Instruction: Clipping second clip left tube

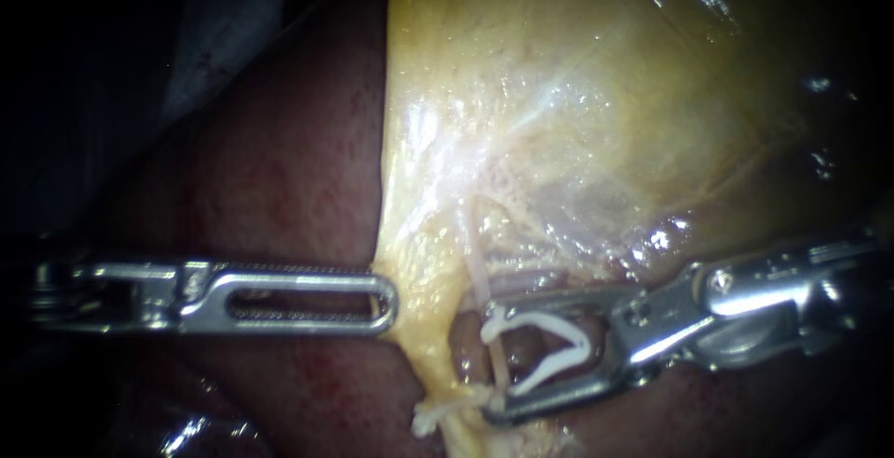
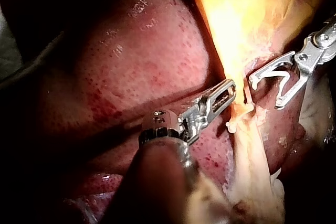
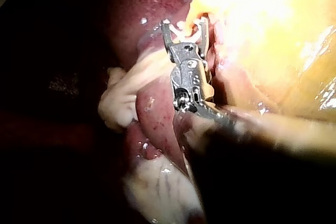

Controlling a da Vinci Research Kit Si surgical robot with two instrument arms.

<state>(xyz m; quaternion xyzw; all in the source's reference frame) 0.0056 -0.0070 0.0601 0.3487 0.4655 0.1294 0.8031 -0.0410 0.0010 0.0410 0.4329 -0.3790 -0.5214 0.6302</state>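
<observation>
The right instrument [image 1: 492, 360] held an open clip [image 1: 533, 320] beside the tube [image 1: 477, 267], not yet around it; the left instrument [image 1: 386, 302] pinched the gallbladder [image 1: 559, 95].

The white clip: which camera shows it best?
The endoscope view. There the clip lies side-on, both white legs spread in a V, held by the right instrument, a tube just outside its mouth. The left wrist view shows the same V, farther off. The right wrist view looks along the instrument's back, leaving just white slivers.
</observation>
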